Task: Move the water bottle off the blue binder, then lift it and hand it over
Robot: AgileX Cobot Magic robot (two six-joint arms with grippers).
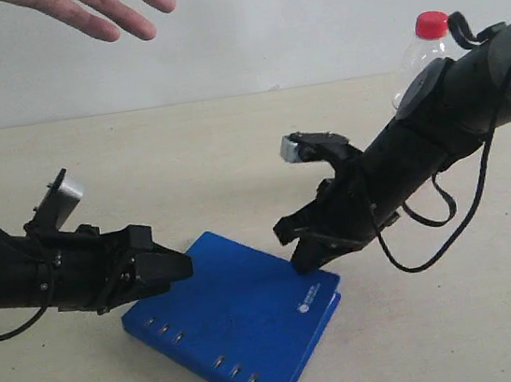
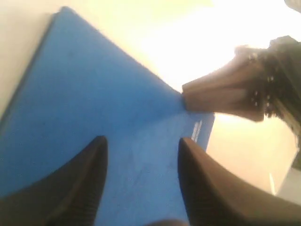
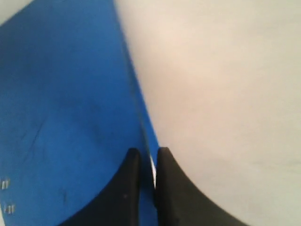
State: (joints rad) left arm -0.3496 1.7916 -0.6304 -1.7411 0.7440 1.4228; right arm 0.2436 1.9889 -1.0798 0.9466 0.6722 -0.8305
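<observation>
Nothing here can be read with any certainty. The blue binder (image 1: 245,329) bears a small white logo (image 1: 306,308) with a short line of tiny white print beside it. This sits near the cover's corner, at about 3 o'clock on the binder in the exterior view, and is too small and blurred to make out. The left wrist view shows the same mark only as a pale smear. The water bottle (image 1: 416,61) has its label hidden behind the right arm.

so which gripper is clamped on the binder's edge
The right gripper: its jaws are shut on the edge of the blue binder. The left gripper has its jaws apart over the other side.
</observation>
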